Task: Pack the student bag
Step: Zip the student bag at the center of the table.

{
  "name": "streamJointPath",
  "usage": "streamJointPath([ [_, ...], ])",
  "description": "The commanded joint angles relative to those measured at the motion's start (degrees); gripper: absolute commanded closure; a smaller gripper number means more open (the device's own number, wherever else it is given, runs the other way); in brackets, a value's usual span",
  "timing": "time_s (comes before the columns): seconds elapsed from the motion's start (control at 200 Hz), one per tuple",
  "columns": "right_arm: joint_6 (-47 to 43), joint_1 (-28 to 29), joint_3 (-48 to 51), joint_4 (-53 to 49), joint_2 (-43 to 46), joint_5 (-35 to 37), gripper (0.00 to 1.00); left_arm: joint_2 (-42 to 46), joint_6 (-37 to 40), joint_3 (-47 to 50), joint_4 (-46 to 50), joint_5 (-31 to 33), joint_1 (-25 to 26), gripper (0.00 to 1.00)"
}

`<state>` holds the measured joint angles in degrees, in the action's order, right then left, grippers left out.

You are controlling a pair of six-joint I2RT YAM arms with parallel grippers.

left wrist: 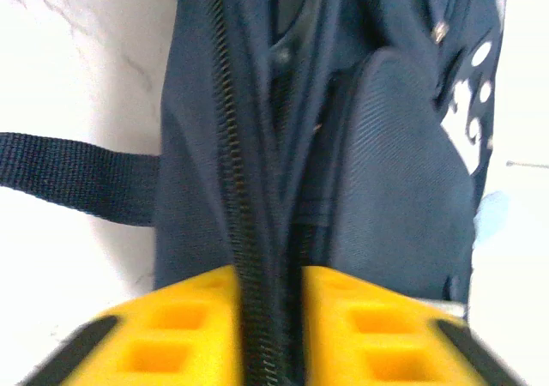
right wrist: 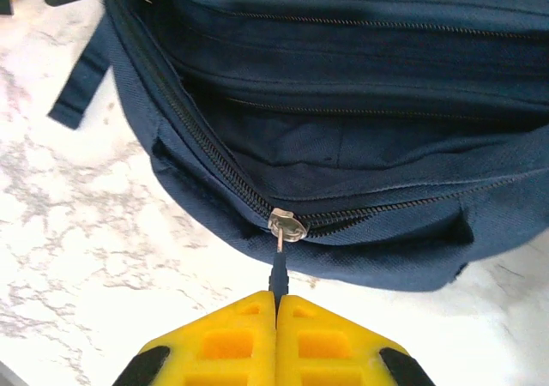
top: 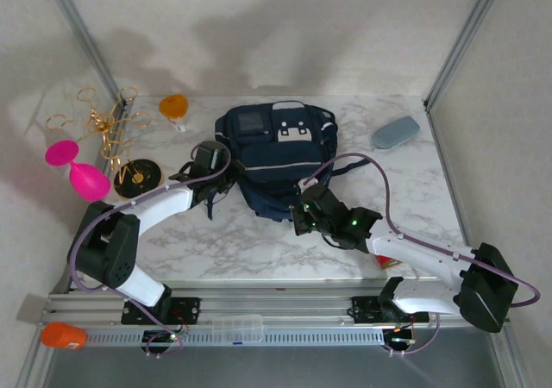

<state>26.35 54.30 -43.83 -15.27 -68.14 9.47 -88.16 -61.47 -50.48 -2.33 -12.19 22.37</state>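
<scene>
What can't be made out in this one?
- Left wrist view: blurred; whether the left gripper grips or just straddles the zipper edge of the student bag.
- Right wrist view: the bag's contents, lost in the dark opening.
- Top view: red item, mostly hidden under the right arm.

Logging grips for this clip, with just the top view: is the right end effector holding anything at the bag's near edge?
Observer: Yes. The right end effector is shut on the zip pull of the bag.
Reviewer: Is that zip open?
Observer: Open on one side of the slider, closed on the other.
Reviewer: And the left one?
Observer: A zip seam runs between the left end effector's fingers; pinched or not, I can't tell.
</scene>
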Motion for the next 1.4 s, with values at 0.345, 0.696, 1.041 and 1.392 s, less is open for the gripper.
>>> streamJointPath([
  [0.345,-1.3,0.7,3.77,8.31,-3.17,-2.92,1.0,10.31,-29.52,16.86,-17.39,12.06,22.32,0.31],
  [0.696,-4.9,0.56,3.74,10.78,-6.09,-2.22,1.0,-0.52,-36.42,7.93,-9.89,19.09,24.35,0.83],
  [1.041,-7.18,0.55,1.82,3.45,-7.06,3.63,1.0,14.06,-20.09,13.01,2.59,18.0,15.77,1.0],
  [1.392,-10.18,-4.62,1.56,1.15,-6.81,8.4,1.0,25.78,1.85,12.31,13.81,6.68,-5.66,1.0],
])
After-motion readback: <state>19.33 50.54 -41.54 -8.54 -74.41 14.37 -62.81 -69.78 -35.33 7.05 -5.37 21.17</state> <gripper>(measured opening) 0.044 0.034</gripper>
